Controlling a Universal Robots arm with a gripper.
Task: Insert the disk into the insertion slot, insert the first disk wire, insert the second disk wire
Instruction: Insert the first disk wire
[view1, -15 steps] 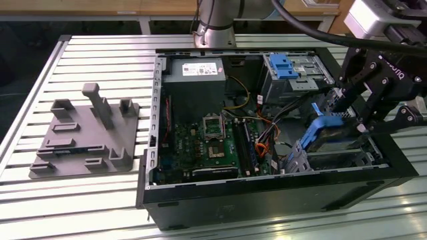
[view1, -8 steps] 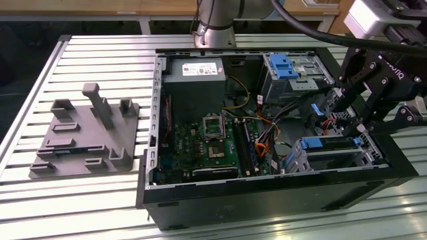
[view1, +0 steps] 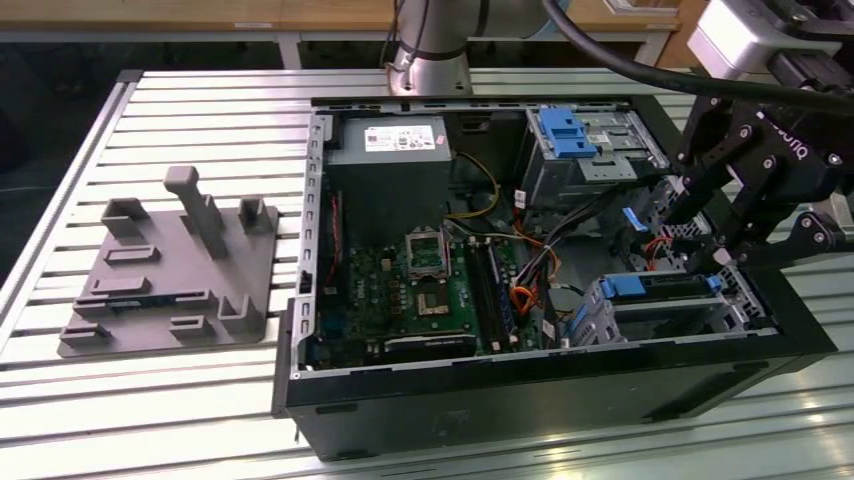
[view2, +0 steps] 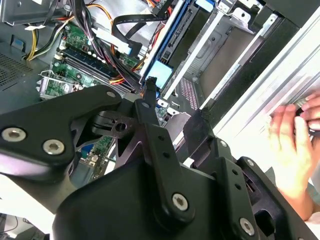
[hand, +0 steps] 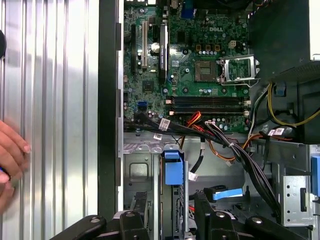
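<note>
Gripper (view2: 174, 105): black linkage with two fingers, hanging over the end of the computer case (view1: 534, 385) where the insertion slot sits. The fingers are spread apart and grasp nothing.
Disk (view1: 661, 287): inside the case, seated in the insertion slot and not held. Its blue frame shows at the slot's mouth, just beside the gripper. In the first wrist view the frame's blue tab (hand: 173, 170) shows through the gap between the fingers.
Insertion slot (view1: 681, 318): low silver cage in the case's corner, against the case wall.
Wires (view1: 534, 270): a black, orange and red bundle inside the case, running between the motherboard and the slot. Whether any is plugged into the disk cannot be told.
Taller bay (view1: 574, 140): grey with a blue latch, inside the case, apart from the slot.
Motherboard (view1: 427, 290): green, on the case floor.
Fixture (view1: 174, 270): grey block with posts, outside the case, on the exterior view's left.
Hand (hand: 10, 157): a person's, outside the case wall, over the surface.
Surface (view1: 200, 110): slatted metal, carrying the case.
</note>
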